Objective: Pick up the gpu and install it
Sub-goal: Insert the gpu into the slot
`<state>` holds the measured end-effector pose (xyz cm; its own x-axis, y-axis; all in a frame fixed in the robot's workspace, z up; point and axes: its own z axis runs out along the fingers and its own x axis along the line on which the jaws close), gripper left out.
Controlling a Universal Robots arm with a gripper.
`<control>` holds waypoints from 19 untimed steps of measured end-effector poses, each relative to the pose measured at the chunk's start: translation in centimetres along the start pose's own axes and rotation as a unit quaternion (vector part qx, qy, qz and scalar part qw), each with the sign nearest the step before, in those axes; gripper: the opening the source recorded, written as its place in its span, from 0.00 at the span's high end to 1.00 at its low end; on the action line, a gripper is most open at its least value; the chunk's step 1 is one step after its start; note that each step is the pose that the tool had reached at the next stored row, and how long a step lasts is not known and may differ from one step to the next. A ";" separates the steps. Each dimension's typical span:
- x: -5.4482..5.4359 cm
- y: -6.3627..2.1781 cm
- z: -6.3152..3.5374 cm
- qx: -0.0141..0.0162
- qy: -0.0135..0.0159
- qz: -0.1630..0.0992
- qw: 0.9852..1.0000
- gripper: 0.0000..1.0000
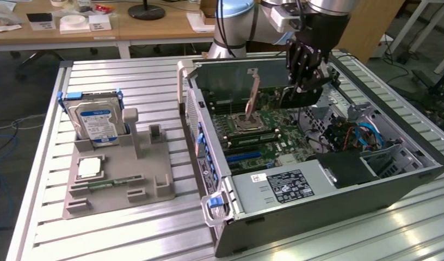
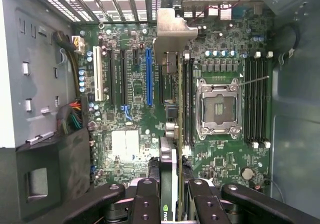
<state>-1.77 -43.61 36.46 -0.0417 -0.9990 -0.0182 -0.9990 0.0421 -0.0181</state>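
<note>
My gripper (image 1: 303, 89) hangs inside the open computer case (image 1: 316, 217), shut on the gpu (image 1: 298, 99), a dark card held on edge above the motherboard (image 1: 280, 144). Its pale metal bracket (image 1: 253, 95) points toward the case's rear wall. In the wrist view the gpu (image 2: 176, 134) appears edge-on between my black fingers (image 2: 147, 199), with the bracket (image 2: 172, 31) at the rear slot openings. The card floats over the board between the long blue slot (image 2: 148, 76) and the memory slots beside the processor socket (image 2: 218, 106).
A grey fixture tray (image 1: 153, 179) on the slatted table at the exterior view's left holds a blue-framed hard drive (image 1: 97, 122), a processor (image 1: 89, 167) and a green memory stick (image 1: 113, 182). Cables (image 2: 75, 111) and a drive cage crowd one side of the case.
</note>
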 end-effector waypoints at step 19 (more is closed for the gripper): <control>0.4 0.13 0.75 0.000 0.000 0.000 1.000 0.74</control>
<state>-1.91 -44.02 35.70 -0.0418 -0.9990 -0.0185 -0.9990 0.0421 -0.0180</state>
